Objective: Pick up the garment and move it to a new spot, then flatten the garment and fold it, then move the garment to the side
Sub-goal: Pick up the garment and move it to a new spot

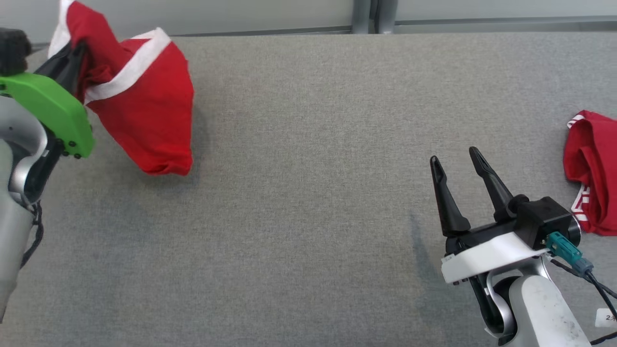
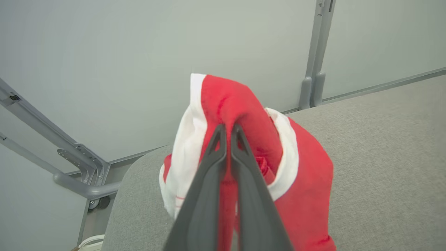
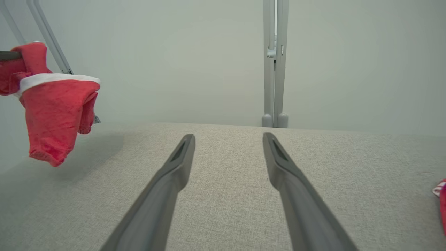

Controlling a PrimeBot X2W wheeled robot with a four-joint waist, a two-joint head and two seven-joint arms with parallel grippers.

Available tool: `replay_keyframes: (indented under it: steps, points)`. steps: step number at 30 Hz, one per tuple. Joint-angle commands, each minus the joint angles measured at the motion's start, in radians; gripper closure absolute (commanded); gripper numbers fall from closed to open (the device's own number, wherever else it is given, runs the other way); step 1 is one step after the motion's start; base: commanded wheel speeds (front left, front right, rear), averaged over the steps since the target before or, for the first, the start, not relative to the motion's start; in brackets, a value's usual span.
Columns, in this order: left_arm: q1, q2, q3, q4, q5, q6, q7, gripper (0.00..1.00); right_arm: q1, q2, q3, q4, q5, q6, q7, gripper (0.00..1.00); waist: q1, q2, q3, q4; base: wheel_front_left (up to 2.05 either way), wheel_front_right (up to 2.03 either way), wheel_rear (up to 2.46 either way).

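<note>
The left tool (image 2: 229, 131) pinches the garment (image 1: 144, 111), and seen from above its fingertips vanish under the cloth, so I can't tell how deep the fold sits between them. Beyond that tool, the garment's top is cut off by the head view's edge. On the right tool's (image 1: 455, 161) outer side, a second red garment (image 1: 590, 173) runs out of frame, and the marks on its white band are too small to read. Behind that tool's wrist, a small label (image 1: 606, 318) is clipped and illegible.

Grey fabric tabletop (image 1: 308, 193) w/ pale wall panels (image 3: 174, 52) & metal upright (image 3: 275, 69) behind
</note>
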Motion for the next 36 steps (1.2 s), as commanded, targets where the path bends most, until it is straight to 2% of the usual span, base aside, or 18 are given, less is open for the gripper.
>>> replay_keyframes:
  steps: [1,6,10,16,21,26,33,34,36]
  points:
    - [-0.02,0.002,-0.011,-0.016,-0.004,-0.001,0.002,1.0,0.01,-0.002,-0.004,0.002,0.006,0.0,-0.006,0.0,-0.0001,0.006,-0.036,-0.033,0.0,0.0,0.0]
    - [-0.025,-0.019,-0.114,-0.139,-0.036,0.0,0.014,1.0,0.029,-0.002,-0.021,0.009,0.012,0.0,-0.011,0.0,-0.0001,0.006,-0.062,-0.069,0.0,0.0,0.0]
    - [-0.011,-0.051,-0.233,-0.256,-0.055,0.0,0.013,1.0,0.044,-0.002,-0.038,0.005,0.014,0.0,-0.013,0.0,-0.0001,0.006,-0.064,-0.103,0.0,0.0,0.0]
    - [0.03,-0.119,-0.364,-0.312,-0.052,0.0,-0.042,1.0,0.046,-0.001,-0.052,-0.005,0.018,0.0,-0.014,0.0,-0.0001,0.006,-0.048,-0.14,0.0,0.0,0.0]
    - [0.062,-0.197,-0.46,-0.236,-0.012,0.0,-0.145,1.0,0.032,-0.001,-0.05,-0.012,0.023,0.0,-0.017,0.0,-0.0001,0.006,-0.015,-0.167,0.0,0.0,0.0]
    - [0.039,-0.247,-0.57,-0.072,0.069,0.0,-0.235,1.0,0.014,-0.002,-0.045,-0.007,0.028,0.0,-0.022,0.0,-0.0001,0.006,0.018,-0.187,0.0,0.0,0.0]
    - [0.047,-0.325,-0.575,0.142,0.053,0.001,-0.317,1.0,0.0,-0.001,-0.044,0.004,0.032,0.0,-0.032,0.0,-0.0001,0.006,0.039,-0.2,0.0,0.0,0.0]
    - [0.044,-0.336,-0.571,0.174,0.049,0.004,-0.331,0.7,0.0,-0.001,-0.045,0.005,0.032,0.0,-0.031,0.0,-0.0001,0.006,0.04,-0.2,0.0,0.0,0.0]
    - [0.035,-0.356,-0.562,0.223,0.043,0.012,-0.361,0.0,-0.002,-0.002,-0.049,0.006,0.03,0.0,-0.032,0.0,-0.0001,0.006,0.04,-0.198,0.0,0.0,0.0]
